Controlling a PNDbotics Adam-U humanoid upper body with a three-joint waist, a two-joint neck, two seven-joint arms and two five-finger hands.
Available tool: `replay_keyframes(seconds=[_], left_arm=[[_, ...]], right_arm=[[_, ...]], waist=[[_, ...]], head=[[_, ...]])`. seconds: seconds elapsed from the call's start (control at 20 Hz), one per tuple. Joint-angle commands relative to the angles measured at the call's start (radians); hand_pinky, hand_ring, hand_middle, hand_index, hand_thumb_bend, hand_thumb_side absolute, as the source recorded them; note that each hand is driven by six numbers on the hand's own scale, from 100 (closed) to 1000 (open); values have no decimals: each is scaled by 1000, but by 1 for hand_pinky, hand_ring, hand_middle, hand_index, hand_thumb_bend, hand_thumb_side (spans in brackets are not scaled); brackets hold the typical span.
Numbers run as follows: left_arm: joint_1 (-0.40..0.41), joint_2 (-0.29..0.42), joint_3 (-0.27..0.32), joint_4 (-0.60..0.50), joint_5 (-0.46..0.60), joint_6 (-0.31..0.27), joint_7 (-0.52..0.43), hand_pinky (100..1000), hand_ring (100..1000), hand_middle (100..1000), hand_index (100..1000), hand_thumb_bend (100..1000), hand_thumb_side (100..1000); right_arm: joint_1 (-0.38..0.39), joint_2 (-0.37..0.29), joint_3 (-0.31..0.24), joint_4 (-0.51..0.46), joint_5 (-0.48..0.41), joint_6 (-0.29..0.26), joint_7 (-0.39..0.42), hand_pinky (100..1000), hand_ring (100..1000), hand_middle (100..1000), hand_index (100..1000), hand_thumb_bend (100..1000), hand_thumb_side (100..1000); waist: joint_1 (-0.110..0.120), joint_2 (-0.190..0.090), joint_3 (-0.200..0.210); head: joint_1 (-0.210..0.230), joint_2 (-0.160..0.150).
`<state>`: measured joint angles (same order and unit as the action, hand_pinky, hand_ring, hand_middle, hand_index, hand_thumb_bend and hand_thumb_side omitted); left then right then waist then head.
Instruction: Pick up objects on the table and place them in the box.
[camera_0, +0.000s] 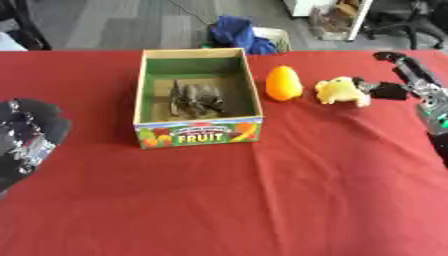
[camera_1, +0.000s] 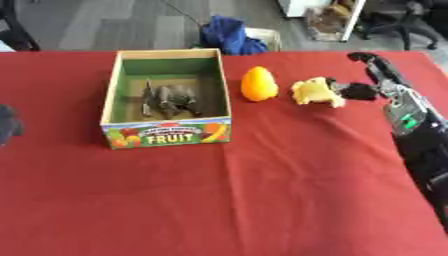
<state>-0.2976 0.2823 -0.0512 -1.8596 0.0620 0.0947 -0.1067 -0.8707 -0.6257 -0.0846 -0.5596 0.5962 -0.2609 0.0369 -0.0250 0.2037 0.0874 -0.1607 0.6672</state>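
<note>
I saw the box (camera_0: 199, 131) left of centre, a toy animal (camera_0: 196, 99) inside it. Right of it sat an egg-shaped fruit (camera_0: 283, 83), then a plush toy (camera_0: 341, 92), my right hand (camera_1: 360, 91) touching its right side.

red table (camera_0: 262, 200) | green-lined box (camera_0: 198, 92) | orange fruit (camera_0: 283, 83) | yellow toy (camera_0: 341, 92) | grey toy (camera_0: 197, 99)

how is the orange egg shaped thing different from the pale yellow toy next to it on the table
The orange egg-shaped object is smooth, bright orange and standing upright; the pale yellow toy is lumpy and irregular, and lies low. The orange object stands alone, nearer the box; the yellow toy is farther right, with the right hand at its far side. Both sit on the red tablecloth, outside the box.
</note>
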Motion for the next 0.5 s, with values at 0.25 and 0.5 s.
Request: replay_keyframes(seconds=[0.25,0.5], left_arm=[[-6,19,9,-17,-4,-2,1,616,581,568,614,576,381],[-8,20,8,-18,-4,-3,0,617,581,569,614,574,381]], right_arm=[[-21,-4,7,-1,-11,-21,54,917,1000,878,930,368,500],[-24,8,10,8,10,-17,62,915,1000,887,934,371,496]], waist=[[5,-12,2],[7,-10,6]], head=[[-4,-5],[-4,-11]])
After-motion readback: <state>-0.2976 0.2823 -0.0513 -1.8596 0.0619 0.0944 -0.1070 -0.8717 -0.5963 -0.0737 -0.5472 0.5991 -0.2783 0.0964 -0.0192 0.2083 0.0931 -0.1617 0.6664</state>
